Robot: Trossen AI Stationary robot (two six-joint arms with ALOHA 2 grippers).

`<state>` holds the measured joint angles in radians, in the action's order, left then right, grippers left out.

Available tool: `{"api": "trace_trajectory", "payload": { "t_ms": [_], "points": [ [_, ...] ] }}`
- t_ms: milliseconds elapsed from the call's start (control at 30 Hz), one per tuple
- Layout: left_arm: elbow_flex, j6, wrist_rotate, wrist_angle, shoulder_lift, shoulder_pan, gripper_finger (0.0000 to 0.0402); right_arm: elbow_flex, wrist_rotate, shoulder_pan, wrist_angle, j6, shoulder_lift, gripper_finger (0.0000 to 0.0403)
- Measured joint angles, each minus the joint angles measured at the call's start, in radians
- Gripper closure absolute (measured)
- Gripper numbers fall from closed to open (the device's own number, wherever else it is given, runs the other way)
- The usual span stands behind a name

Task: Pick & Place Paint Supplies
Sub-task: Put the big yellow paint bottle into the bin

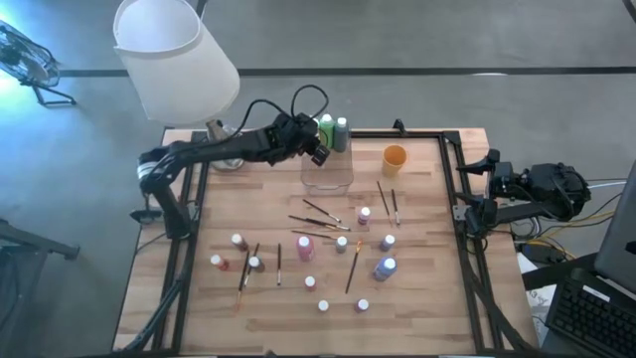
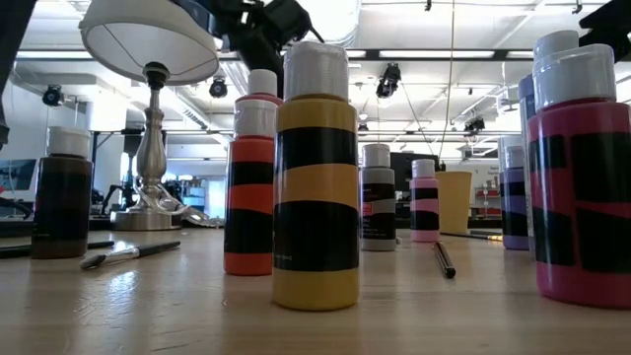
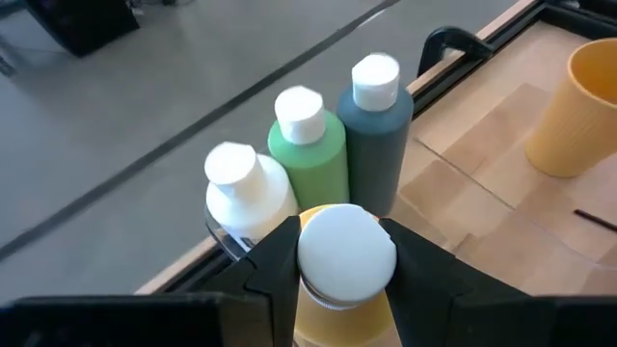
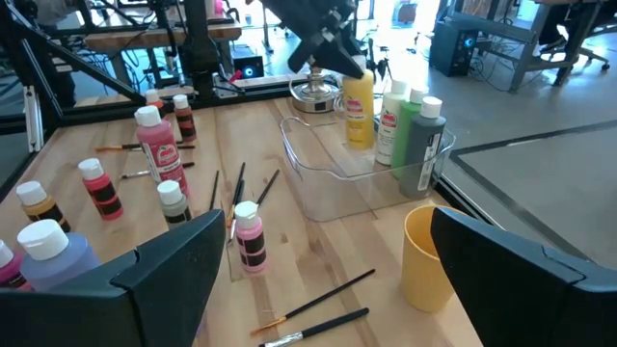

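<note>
High view: your left gripper (image 1: 316, 142) sits over the far end of the clear plastic box (image 1: 328, 177), just beside the upright green bottle (image 1: 326, 129) and dark grey-green bottle (image 1: 341, 133) in it. Your right gripper (image 1: 475, 189) waits at the table's right edge, well apart. Loose white-capped paint bottles (image 1: 364, 214) and thin dark-handled paintbrushes (image 1: 352, 268) lie scattered nearer you than the left gripper; the small orange cup (image 1: 395, 158) stands to its right.

Low view: a yellow-and-black-labelled bottle (image 2: 315, 177) and a red-orange one (image 2: 249, 187) fill the foreground; you can't tell the grippers' state here.

Left wrist: fingers (image 3: 275, 260) are partly closed on the white cap of a yellow paint bottle (image 3: 344, 280), one either side, touching. White bottle (image 3: 246, 193), green and grey-green bottles stand just beyond it.

Right wrist: jaws spread wide, holding nothing. Ahead, the yellow bottle hangs upright from the left gripper inside the box, beside the other three.
</note>
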<state>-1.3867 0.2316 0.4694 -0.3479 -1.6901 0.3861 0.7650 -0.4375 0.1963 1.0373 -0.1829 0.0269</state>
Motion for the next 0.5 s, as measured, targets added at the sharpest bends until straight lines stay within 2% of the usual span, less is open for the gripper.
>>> {"api": "trace_trajectory", "payload": {
  "t_ms": [500],
  "points": [
    [0.0,0.008,-0.035,0.045,-0.068,0.038,0.0274,0.0,0.0,0.0,0.0,0.0,0.0,0.0039]
  ]
}}
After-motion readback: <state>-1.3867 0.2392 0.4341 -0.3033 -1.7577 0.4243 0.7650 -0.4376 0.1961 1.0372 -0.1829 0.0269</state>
